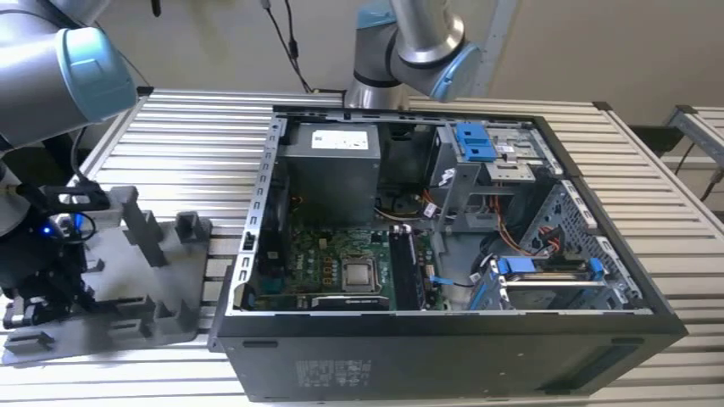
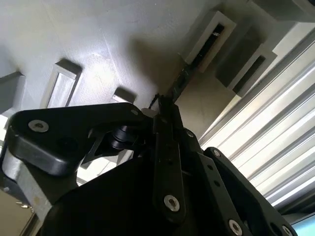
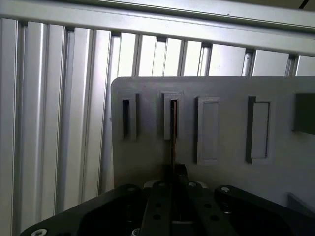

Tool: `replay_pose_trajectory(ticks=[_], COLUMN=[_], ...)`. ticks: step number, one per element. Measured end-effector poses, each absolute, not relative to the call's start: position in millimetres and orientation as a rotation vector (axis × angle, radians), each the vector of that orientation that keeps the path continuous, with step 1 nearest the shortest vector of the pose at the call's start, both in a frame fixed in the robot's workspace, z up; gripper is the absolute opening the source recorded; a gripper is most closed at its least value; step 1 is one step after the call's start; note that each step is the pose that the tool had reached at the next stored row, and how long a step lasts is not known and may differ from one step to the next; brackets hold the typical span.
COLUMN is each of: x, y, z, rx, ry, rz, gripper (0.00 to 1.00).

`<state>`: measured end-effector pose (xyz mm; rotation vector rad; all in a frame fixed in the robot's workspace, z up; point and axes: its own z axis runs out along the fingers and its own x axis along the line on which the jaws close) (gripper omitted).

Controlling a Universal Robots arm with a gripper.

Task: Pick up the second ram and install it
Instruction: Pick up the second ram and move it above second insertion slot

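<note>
In both wrist views the second ram shows edge-on as a thin dark stick. It runs from a narrow slot of the grey plastic tray up into my gripper, which is shut on its near end. Its far end sits in or just above the slot; I cannot tell which. In the exterior view my gripper hangs over the tray at the exterior view's left, beside the open computer case.
The case lies open with the motherboard facing up and a dark stick standing in a memory slot. Blue drive clips sit at its back right. A second arm stands behind the case. Everything rests on a slatted metal table.
</note>
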<state>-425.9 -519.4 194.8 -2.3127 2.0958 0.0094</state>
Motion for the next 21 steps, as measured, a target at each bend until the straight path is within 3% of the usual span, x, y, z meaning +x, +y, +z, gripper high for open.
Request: replay_pose_trajectory(ticks=[21], x=[-427.1], y=[-519.4], z=[196.8], rx=[-2.311], ry=[2.098], rz=[0.009], gripper=[0.14])
